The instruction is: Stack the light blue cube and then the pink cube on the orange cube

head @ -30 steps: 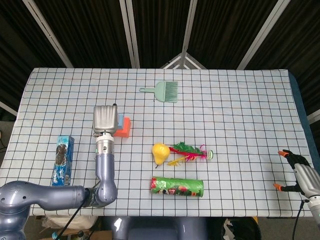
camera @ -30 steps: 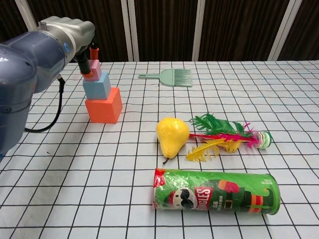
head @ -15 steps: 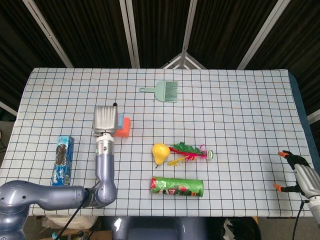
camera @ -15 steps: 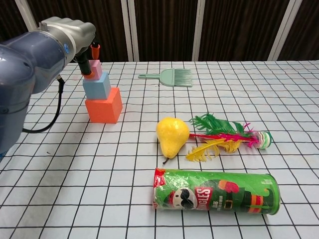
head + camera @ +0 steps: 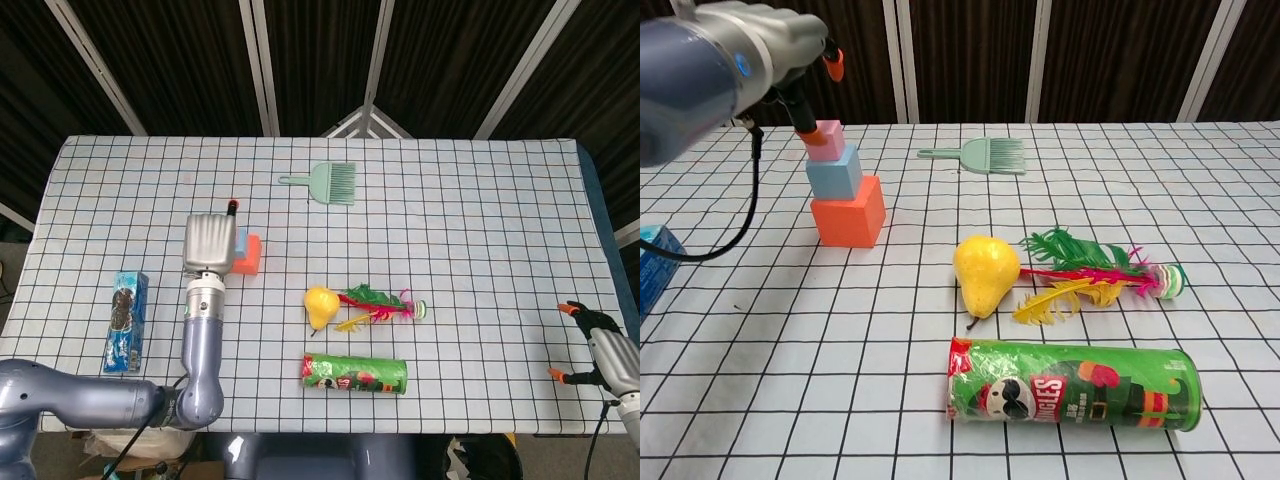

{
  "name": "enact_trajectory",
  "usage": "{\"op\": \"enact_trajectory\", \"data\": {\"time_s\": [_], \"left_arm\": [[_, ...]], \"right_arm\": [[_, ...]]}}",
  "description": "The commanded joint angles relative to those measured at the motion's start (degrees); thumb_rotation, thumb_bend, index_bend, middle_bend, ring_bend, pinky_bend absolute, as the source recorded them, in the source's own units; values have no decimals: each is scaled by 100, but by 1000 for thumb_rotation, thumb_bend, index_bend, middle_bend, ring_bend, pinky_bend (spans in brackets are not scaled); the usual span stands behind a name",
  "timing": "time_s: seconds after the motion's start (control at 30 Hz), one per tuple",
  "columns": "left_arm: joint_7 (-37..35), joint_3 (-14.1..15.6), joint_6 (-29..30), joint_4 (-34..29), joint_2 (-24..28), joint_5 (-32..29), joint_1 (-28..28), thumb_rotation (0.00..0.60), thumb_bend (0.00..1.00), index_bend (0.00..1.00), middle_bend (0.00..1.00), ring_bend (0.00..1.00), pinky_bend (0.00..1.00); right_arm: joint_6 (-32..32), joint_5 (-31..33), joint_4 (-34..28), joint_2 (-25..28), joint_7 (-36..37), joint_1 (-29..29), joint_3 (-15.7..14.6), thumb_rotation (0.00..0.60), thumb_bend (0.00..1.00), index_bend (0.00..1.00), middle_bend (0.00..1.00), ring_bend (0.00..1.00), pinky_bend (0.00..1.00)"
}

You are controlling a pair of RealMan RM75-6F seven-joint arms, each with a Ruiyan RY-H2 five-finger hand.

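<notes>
In the chest view the orange cube (image 5: 848, 222) carries the light blue cube (image 5: 834, 175), and the pink cube (image 5: 825, 140) sits on top. My left hand (image 5: 760, 45) hovers above and left of the stack with its fingers apart. One orange fingertip (image 5: 803, 128) is at the pink cube's left corner, another (image 5: 833, 66) is raised well clear. From the head view my left hand (image 5: 210, 243) hides the pink cube, leaving the orange cube (image 5: 251, 256) showing beside it. My right hand (image 5: 598, 345) stays over the table's right edge, fingers spread and empty.
A green brush (image 5: 330, 183) lies at the back centre. A yellow pear (image 5: 985, 272), a feather shuttlecock (image 5: 1095, 275) and a green chips can (image 5: 1072, 385) lie right of the stack. A blue packet (image 5: 125, 322) lies near the left front.
My left hand has lifted and opened its fingers off the pink cube, which stays on the light blue cube. The right hand has not moved.
</notes>
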Motion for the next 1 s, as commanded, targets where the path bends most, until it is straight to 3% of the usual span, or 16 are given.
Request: {"op": "enact_trajectory", "data": {"time_s": [0.03, 0.07, 0.2, 0.3, 0.37, 0.5, 0.6, 0.83, 1.0], "left_arm": [[-895, 657, 946, -2836, 1753, 1472, 1310, 600, 273, 199, 894, 763, 884], [-1176, 974, 946, -3181, 2070, 1773, 1629, 600, 272, 201, 882, 752, 877], [-2712, 2434, 302, -3232, 3093, 3159, 2714, 600, 272, 206, 761, 642, 789], [-3542, 3101, -54, -2736, 3483, 3899, 3174, 600, 261, 186, 631, 527, 677], [-3882, 3327, -124, -2297, 3508, 4229, 3382, 600, 245, 165, 526, 429, 562], [-4306, 3445, -43, -1408, 3231, 4687, 3703, 600, 220, 105, 277, 178, 272], [-4436, 3411, 45, -761, 2888, 4974, 3881, 600, 214, 85, 153, 68, 178], [-4618, 3233, 488, 531, 2098, 5656, 4262, 600, 213, 78, 106, 29, 111], [-4598, 3109, 406, 1011, 1834, 5621, 4419, 600, 213, 78, 122, 29, 111]], "right_arm": [[14, 10, -47, 30, -28, -14, 0, 600, 110, 143, 91, 100, 61], [23, 14, -77, 43, -53, -19, -1, 600, 109, 143, 91, 100, 61], [63, 19, -224, 111, -156, -46, -12, 600, 109, 143, 91, 100, 61], [79, 44, -321, 174, -215, -66, -16, 600, 109, 142, 91, 100, 61], [115, 67, -365, 200, -259, -85, -8, 600, 110, 143, 91, 100, 61], [207, 116, -442, 223, -423, -129, 7, 600, 110, 143, 91, 100, 61], [247, 171, -505, 223, -606, -148, 17, 600, 109, 143, 91, 100, 61], [389, 417, -614, 161, -1128, -196, 100, 600, 109, 143, 91, 100, 61], [528, 468, -690, 142, -1407, -246, 123, 600, 109, 143, 91, 100, 61]]}}
